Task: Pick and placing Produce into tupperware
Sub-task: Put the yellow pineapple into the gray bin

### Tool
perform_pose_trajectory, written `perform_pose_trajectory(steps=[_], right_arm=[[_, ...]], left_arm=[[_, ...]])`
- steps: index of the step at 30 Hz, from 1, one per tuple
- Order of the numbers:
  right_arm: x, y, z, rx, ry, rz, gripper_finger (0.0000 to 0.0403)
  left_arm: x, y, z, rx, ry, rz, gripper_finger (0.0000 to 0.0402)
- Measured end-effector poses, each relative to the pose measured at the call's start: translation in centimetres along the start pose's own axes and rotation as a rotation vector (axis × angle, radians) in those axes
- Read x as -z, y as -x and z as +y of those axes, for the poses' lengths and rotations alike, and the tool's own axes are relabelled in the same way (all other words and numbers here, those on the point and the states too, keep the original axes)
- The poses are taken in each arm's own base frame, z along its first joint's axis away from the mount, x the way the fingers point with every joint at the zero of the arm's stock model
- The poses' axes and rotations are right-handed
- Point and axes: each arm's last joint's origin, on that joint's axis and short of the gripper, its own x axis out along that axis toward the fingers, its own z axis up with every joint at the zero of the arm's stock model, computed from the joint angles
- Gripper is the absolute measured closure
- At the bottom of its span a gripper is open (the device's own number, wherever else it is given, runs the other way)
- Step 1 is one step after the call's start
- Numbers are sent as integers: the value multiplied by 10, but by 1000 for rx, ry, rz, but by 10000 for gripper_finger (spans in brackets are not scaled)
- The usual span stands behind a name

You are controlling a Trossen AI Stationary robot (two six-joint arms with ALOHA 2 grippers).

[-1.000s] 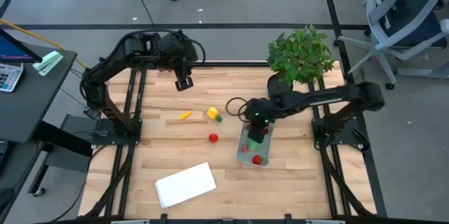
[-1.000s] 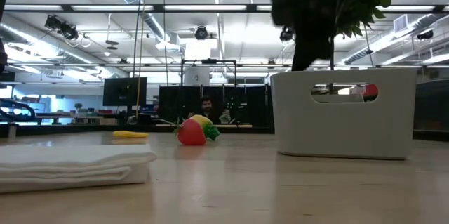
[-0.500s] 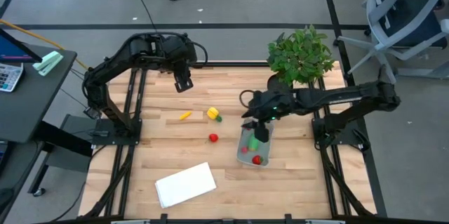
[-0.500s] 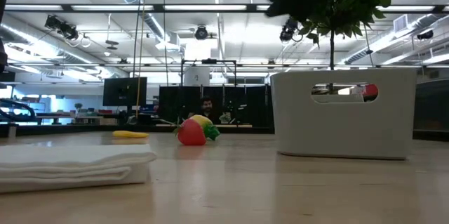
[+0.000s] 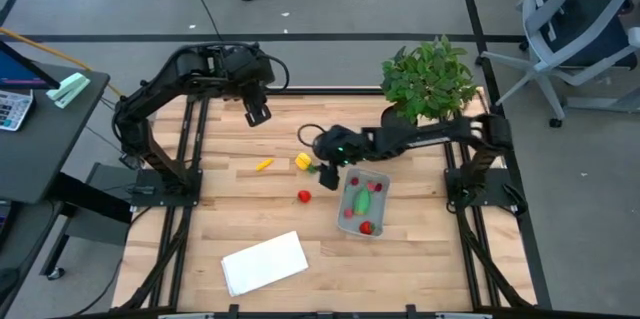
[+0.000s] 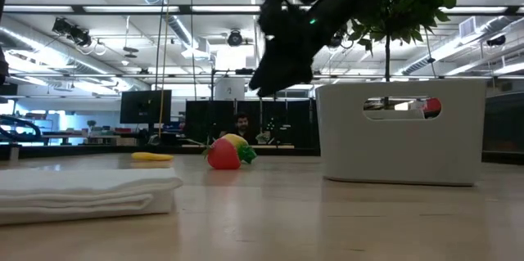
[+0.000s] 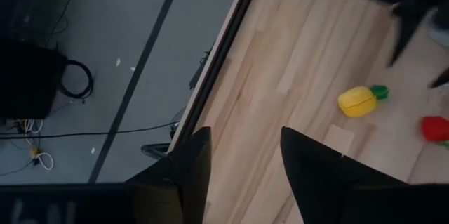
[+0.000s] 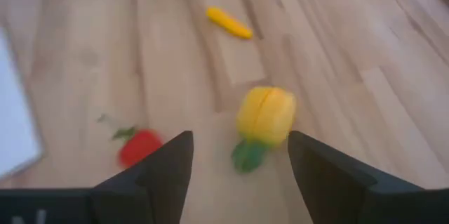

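Right tool [image 5: 327,171] open over yellow piece [image 5: 303,162], left tool [image 5: 257,114] open

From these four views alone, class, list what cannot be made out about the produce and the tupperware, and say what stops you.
- Tupperware, high view: small pink pieces beside the green oval and red piece too small to identify.
- Low view: white tupperware wall hides most of the contents.
- Right wrist view: strawberry blurred, detail unreadable.
- Left wrist view: red piece cut off by the edge.
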Motion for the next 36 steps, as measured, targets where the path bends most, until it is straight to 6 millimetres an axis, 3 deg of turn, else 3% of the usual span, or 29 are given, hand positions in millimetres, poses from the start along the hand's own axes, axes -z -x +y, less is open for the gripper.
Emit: perform_pose_trajectory(steps=[9,15,26,36], right_arm=[[-37,-38,-14,62,21,24,160],[-28,-55,-16,111,-36,177,160],[-23,-64,-18,113,-57,199,160],[-5,-89,-16,155,-28,238,160]], left_arm=[[1,1,0,0,-25,-2,229],[0,1,0,1,-48,-2,224],[0,1,0,0,-96,-2,222],[0,1,0,1,-96,-2,222]])
